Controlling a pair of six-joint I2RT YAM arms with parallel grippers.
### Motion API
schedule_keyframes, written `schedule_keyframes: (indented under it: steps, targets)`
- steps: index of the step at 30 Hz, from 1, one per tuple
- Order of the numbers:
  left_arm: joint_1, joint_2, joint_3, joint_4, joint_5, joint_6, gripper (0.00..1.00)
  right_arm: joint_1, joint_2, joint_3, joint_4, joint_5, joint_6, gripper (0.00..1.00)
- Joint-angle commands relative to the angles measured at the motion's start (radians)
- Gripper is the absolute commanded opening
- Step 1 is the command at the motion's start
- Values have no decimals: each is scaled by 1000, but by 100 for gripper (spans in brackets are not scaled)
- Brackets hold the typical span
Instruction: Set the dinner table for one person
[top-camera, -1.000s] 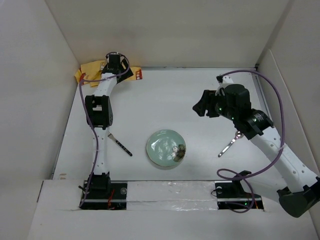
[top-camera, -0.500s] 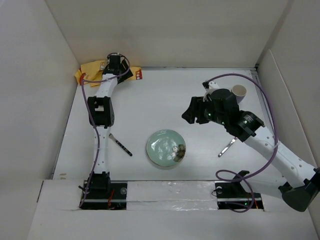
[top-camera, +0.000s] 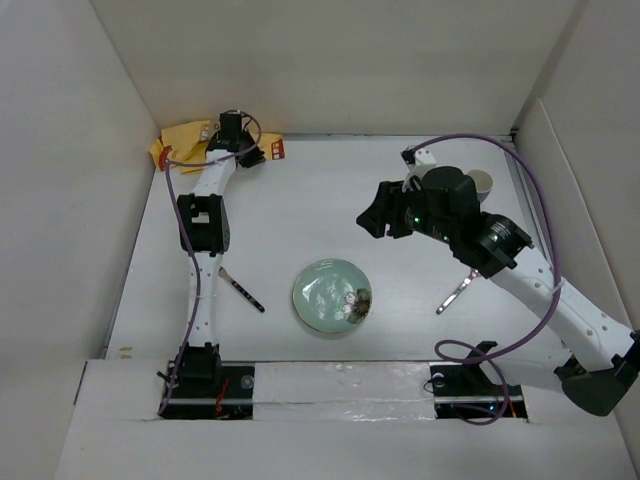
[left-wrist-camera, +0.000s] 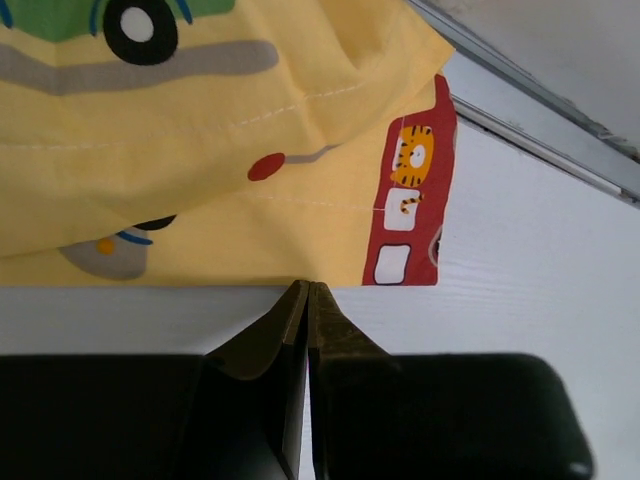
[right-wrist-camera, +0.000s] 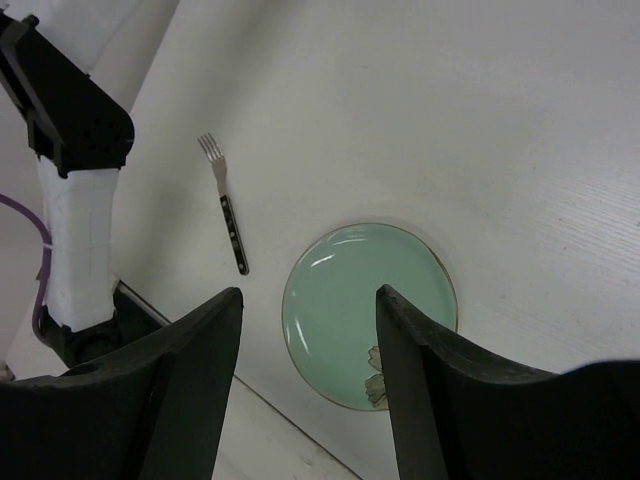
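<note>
At the far-left corner of the white rectangular dinner table (top-camera: 330, 190), left gripper (left-wrist-camera: 306, 292) is closed at the hem of the yellow car-print cloth placemat (left-wrist-camera: 200, 150), perhaps pinching it; right gripper (right-wrist-camera: 310, 300) gapes empty above mid-table.

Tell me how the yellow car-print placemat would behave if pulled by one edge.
The placemat is stitched cloth lying creased, so it is probably floppy and would drape or fold rather than stay flat. It looks thin, so likely light; dragged across the smooth dinner table, it should slide easily.
</note>
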Motion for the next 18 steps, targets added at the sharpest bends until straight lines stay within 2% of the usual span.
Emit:
schedule_keyframes:
  steps: [1, 2, 4, 7, 9, 10, 11, 13, 14, 15, 17, 18]
  targets:
    - [-7, 24, -51, -39, 56, -4, 0, 7, -3, 63, 21, -4, -28, 61]
    - [-7, -34, -129, -19, 102, 16, 0, 7, 1, 73, 21, 5, -45, 61]
    - [-22, -68, -158, -14, 78, 46, 0, 7, 4, 76, 20, 10, -52, 61]
    - [-21, -278, -354, 102, -96, 57, 0, 7, 13, 73, 15, 21, -74, 61]
    - [29, -384, -422, 165, -172, 27, 24, 7, 23, 68, 11, 19, -83, 61]
    - [43, -396, -412, 162, -204, 24, 32, 7, 25, 67, 12, 16, -86, 61]
    - [56, -396, -393, 147, -294, 28, 41, 7, 25, 60, 12, 12, -86, 61]
    - [68, -372, -300, 78, -363, 82, 51, 7, 24, 44, 21, 2, -89, 61]
    - [68, -326, -257, 52, -434, 105, 68, 7, 24, 41, 21, -1, -89, 61]
    - [68, -294, -175, -2, -459, 163, 77, 7, 24, 36, 24, -5, -89, 61]
    - [77, -229, -116, -42, -500, 210, 90, 7, 28, 33, 26, -10, -89, 61]
    - [88, -229, -164, -16, -503, 224, 92, 7, 30, 36, 24, -13, -89, 61]
